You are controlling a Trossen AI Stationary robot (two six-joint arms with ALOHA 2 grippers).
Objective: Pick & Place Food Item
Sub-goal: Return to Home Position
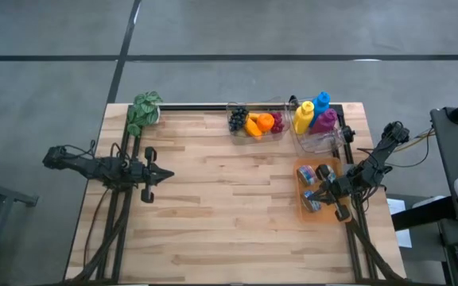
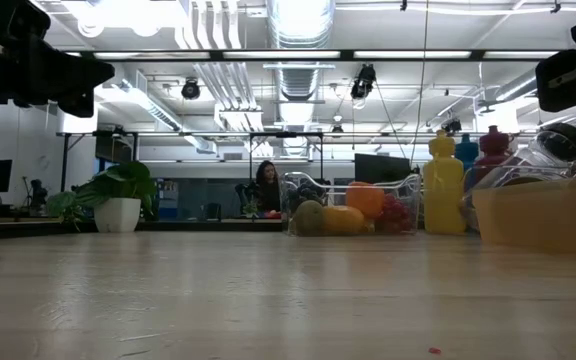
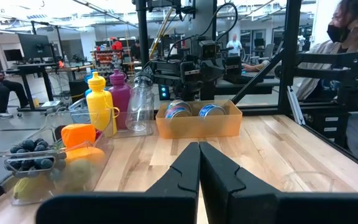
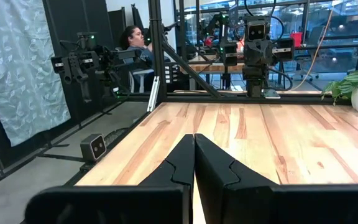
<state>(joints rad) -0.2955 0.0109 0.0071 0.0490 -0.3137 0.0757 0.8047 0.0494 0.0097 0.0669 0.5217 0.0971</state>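
You had the blue tuna can [image 3: 212, 110] lying in the orange bin [image 3: 197, 127] at the right side of the table, beside at least 1 other can [image 3: 179, 110]; I could not tell from these views which can was which. Judged by its look, a can like that would be stiff, fairly heavy for its bulk and smooth-walled, so you'd do best to take it from above across its round side wall, below the rim, with firm pressure. It should not crush. The right gripper [image 4: 194, 140] hung over the orange bin's outer edge, its fingers pressed together on nothing. The left gripper [image 3: 199, 148] waited at the table's left side, likewise closed and empty. The right transparent bin [image 1: 324, 143] held 4 bottles: a yellow bottle [image 3: 98, 102], a magenta one [image 3: 120, 99], a clear one [image 3: 140, 106] and a blue one [image 1: 322, 101]. The other clear bin [image 1: 237, 107] held dark grapes [image 1: 238, 120] and orange fruit [image 1: 265, 121].
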